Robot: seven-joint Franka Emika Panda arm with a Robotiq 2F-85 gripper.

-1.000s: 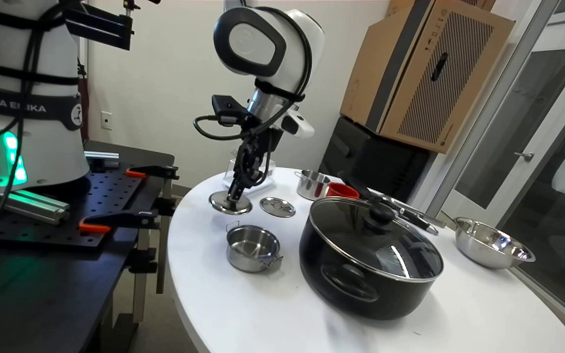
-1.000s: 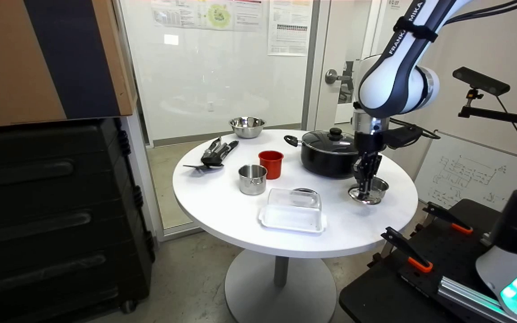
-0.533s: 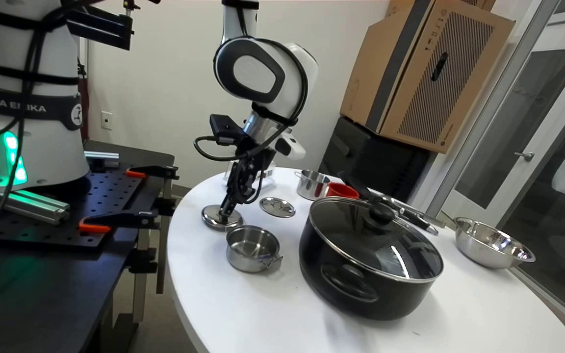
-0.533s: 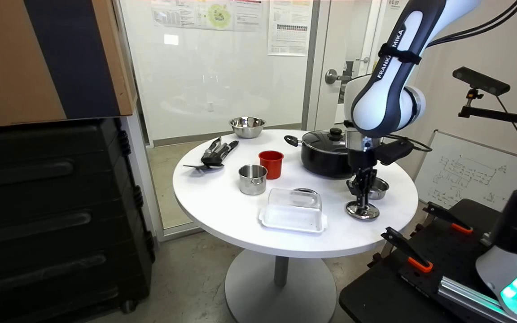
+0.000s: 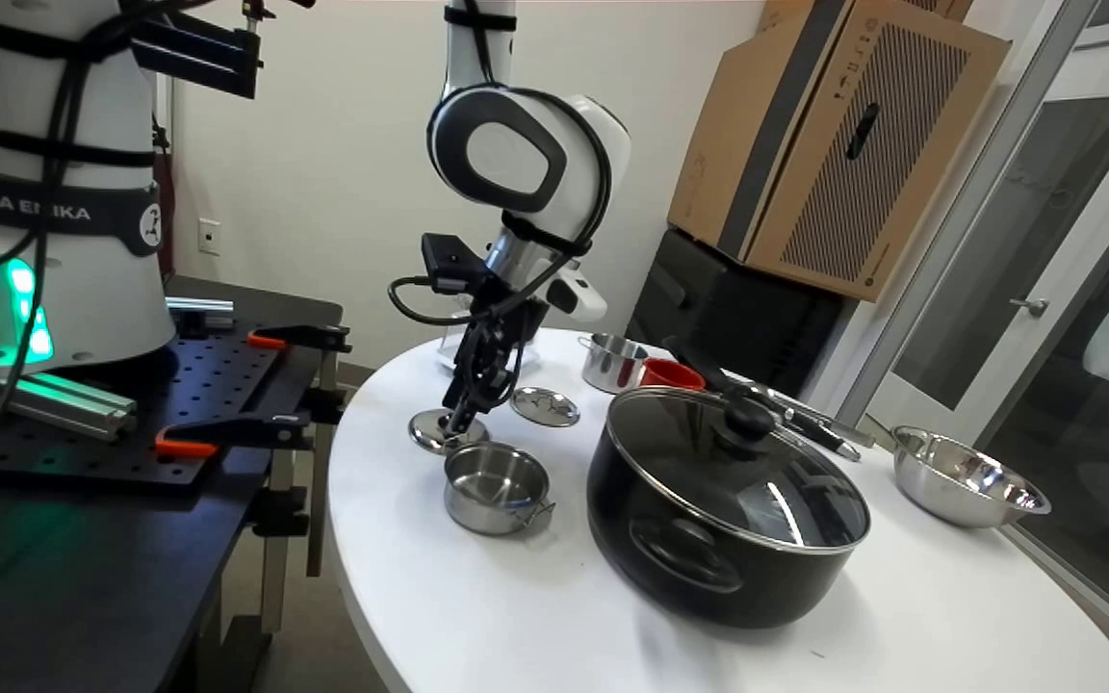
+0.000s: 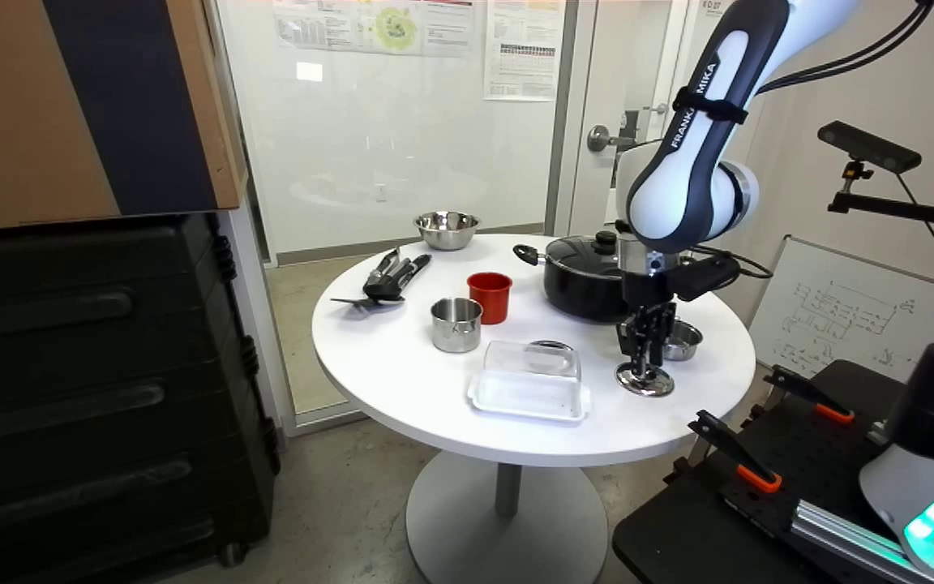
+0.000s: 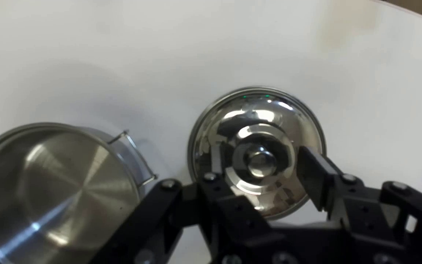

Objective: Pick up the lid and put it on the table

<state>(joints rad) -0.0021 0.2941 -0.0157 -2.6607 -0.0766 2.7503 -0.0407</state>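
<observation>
One small steel pot (image 7: 55,194) stands at the left of the wrist view, uncovered, its wire handle (image 7: 140,155) reaching toward the lid (image 7: 257,146) but stopping short of it. Next comes the lid itself, knob (image 7: 261,164) up, seemingly flat on the tabletop (image 7: 159,73). Above it the end effector (image 7: 264,163) is released: its fingers (image 7: 315,172) stand apart on either side of the knob, neither appearing to touch it. That straddle is what the coming move turns on; the lid, being round, has no long axis to match. Whether a grasp or a withdrawal is due I cannot tell; either should run straight, since sideways drift could push the lid toward the pot. Farther right, in an exterior view, comes a round silver disc (image 5: 545,406), then the large black pot (image 5: 757,582).
</observation>
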